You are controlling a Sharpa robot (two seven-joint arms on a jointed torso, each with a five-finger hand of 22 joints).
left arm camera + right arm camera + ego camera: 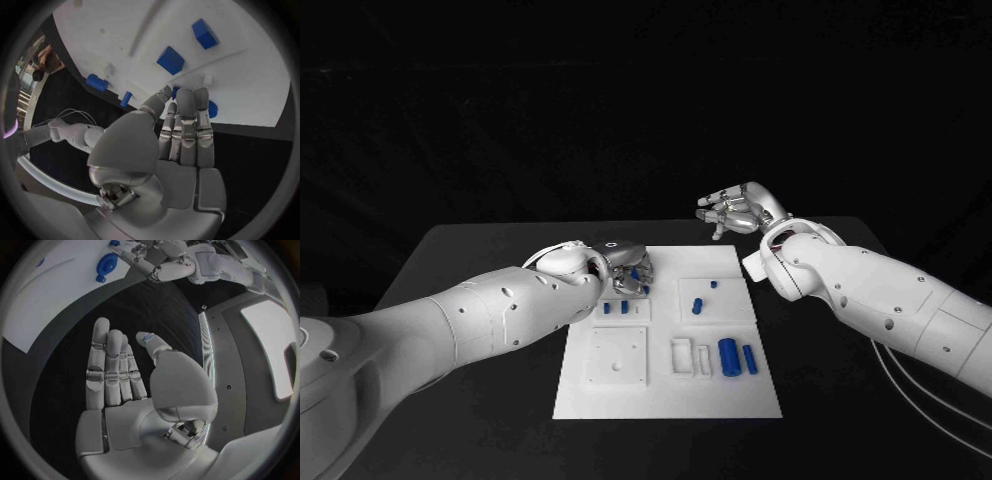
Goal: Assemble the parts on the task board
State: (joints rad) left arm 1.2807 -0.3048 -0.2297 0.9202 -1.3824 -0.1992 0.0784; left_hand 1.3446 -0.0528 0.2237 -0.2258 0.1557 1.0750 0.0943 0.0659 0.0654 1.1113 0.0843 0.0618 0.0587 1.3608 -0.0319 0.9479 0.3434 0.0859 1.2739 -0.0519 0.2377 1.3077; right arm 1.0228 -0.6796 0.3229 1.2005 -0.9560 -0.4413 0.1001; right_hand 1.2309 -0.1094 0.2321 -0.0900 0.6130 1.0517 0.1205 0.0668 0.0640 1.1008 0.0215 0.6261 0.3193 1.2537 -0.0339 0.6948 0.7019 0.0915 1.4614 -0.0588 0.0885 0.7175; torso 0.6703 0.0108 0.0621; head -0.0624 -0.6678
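I had the left robot hand (620, 262) over the task board's (733, 395) far left corner, fingers straight together above a blue part (210, 108), gripping nothing I could see. The right robot hand (736, 212) hung open beyond the board. Next, I judged, came pinching that part.

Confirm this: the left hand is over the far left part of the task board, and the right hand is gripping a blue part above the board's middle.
Wrong on one point. The right hand grips nothing: the right wrist view shows its fingers straight and bare, and the head view shows it beyond the task board's far right corner, over the black table. The left hand is over the board's far left part, as stated.
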